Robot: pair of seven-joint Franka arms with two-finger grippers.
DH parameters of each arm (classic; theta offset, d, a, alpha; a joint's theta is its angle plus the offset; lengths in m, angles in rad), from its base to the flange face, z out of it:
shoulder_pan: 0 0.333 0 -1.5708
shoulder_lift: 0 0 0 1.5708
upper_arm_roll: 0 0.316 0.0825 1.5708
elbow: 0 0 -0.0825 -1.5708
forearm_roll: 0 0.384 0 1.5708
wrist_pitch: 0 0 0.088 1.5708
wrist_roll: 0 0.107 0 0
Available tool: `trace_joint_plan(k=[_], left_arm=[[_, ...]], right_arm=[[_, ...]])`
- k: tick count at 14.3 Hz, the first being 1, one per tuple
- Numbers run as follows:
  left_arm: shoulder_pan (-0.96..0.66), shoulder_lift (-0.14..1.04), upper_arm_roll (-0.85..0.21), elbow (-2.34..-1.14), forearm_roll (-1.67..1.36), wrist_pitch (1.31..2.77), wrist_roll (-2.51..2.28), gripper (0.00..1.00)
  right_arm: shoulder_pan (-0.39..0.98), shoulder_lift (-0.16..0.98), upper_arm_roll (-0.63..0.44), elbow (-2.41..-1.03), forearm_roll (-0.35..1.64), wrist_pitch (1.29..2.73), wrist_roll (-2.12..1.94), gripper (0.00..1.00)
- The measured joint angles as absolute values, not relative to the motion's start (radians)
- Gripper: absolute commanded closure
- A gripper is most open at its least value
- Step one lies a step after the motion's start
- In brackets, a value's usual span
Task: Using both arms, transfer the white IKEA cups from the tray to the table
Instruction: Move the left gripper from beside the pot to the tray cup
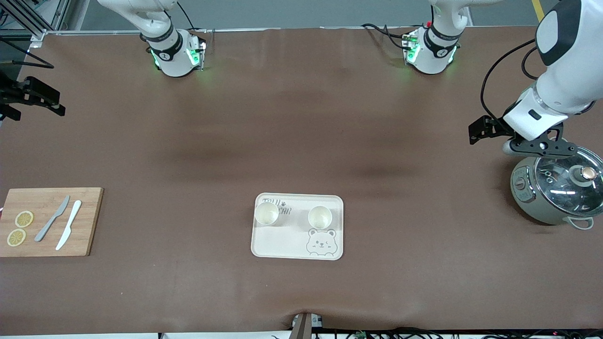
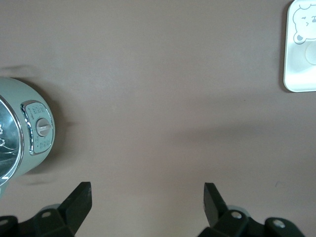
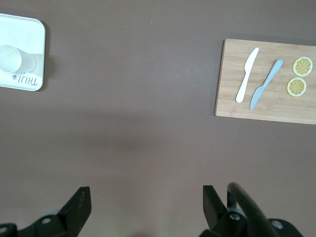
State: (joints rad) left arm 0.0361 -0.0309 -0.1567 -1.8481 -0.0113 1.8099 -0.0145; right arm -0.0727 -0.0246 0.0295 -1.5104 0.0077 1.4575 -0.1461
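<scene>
Two white IKEA cups stand upright on a cream bear-print tray (image 1: 282, 240) in the middle of the table: one (image 1: 266, 213) toward the right arm's end, one (image 1: 320, 217) toward the left arm's end. My left gripper (image 1: 541, 147) is up over the rice cooker's edge, open and empty (image 2: 146, 202). My right gripper (image 1: 37, 96) is up at the right arm's end of the table, open and empty (image 3: 146, 202). The right wrist view shows one cup (image 3: 12, 59) on the tray (image 3: 34, 39). The left wrist view shows a tray corner (image 2: 296, 74).
A grey-green rice cooker (image 1: 556, 193) with a glass lid stands at the left arm's end, also in the left wrist view (image 2: 24, 133). A bamboo cutting board (image 1: 87, 226) at the right arm's end holds two knives (image 1: 52, 219) and two lemon slices (image 1: 24, 219).
</scene>
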Motion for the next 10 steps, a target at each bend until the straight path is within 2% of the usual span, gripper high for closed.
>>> trace_joint_plan(k=[5, 10], left_arm=[[0.028, -0.031, -0.165, -1.847, -0.011, 1.811, -0.014, 0.0], [-0.009, -0.007, -0.242, -1.811, -0.011, 1.857, -0.202, 0.0]], right_arm=[[-0.073, -0.025, 0.029, -1.51, 0.008, 1.457, -0.146, 0.0], [-0.073, -0.025, 0.03, -1.51, 0.008, 1.457, -0.146, 0.0]])
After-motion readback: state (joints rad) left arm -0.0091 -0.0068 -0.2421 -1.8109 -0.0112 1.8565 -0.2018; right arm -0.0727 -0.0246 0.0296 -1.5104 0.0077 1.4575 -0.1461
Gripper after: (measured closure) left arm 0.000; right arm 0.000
